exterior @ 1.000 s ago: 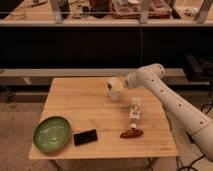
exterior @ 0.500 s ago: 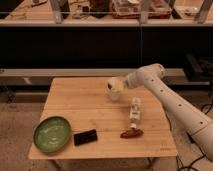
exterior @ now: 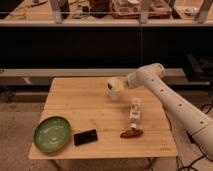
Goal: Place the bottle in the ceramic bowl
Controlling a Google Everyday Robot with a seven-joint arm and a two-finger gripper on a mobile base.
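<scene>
The gripper [exterior: 115,87] is hovering near the counter's [exterior: 80,102] back edge, and whether it is open or closed cannot be told. The bottle [exterior: 135,110] is lying toward the right edge, well apart from the ceramic bowl [exterior: 52,134] at the front left corner. An off-centre descent would risk rolling the slim bottle into the brown oblong item [exterior: 131,133] just in front of it.

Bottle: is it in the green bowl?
No, the bottle lies on the wooden table, apart from the green bowl; the gripper is over the table's far side.
</scene>
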